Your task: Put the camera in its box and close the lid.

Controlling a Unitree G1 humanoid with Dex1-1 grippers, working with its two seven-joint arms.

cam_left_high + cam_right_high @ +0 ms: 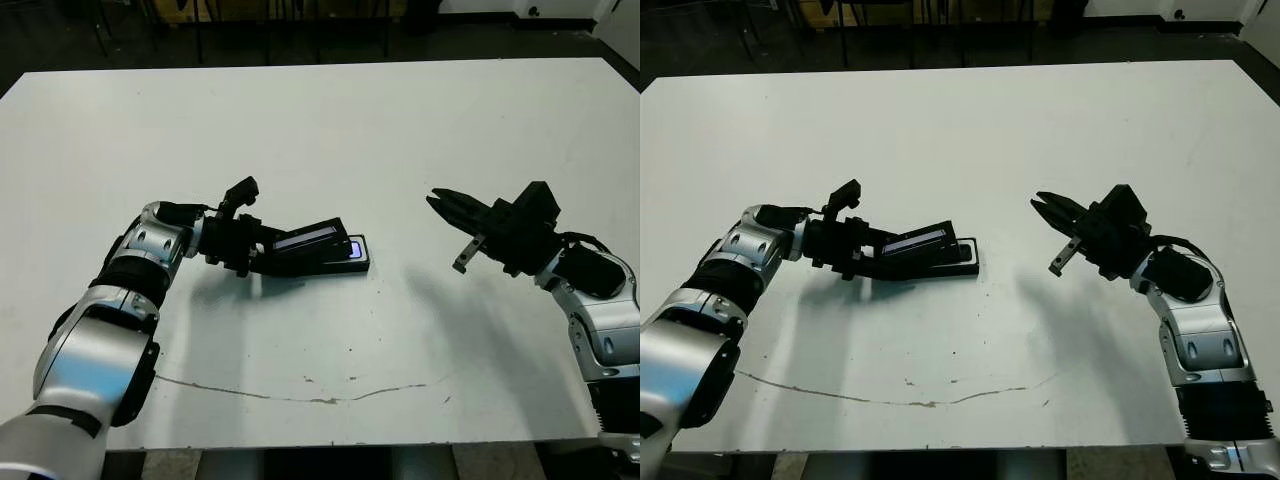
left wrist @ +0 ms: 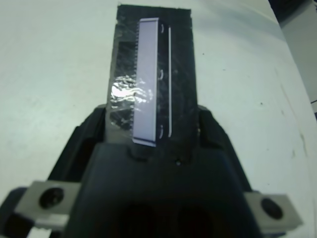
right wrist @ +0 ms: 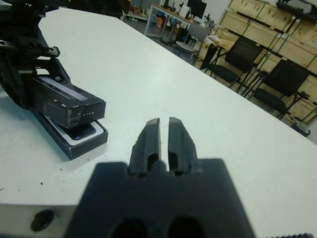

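The left gripper (image 1: 262,250) holds the lid (image 1: 308,240) by its near end, one finger (image 2: 86,131) on each side of it in the left wrist view, the pale stripe running straight away from the wrist; the lid is tilted, its gripped end low by the gripper and its far end raised over the box (image 3: 74,141); the box lies flat on the table (image 1: 330,130) just under it, its long axis in line with the lid, running left to right; the right wrist view shows the white lining with the camera (image 3: 81,132) dark inside it, so the camera seems already stowed and only the closing is left; that move, I judge, turns on the far end of the lid dropping onto the rim squarely, since lid and box look aligned lengthwise but not yet seated; the right gripper (image 1: 441,205) hangs well apart to the right, fingers nearly together, holding nothing, pointing toward the box.
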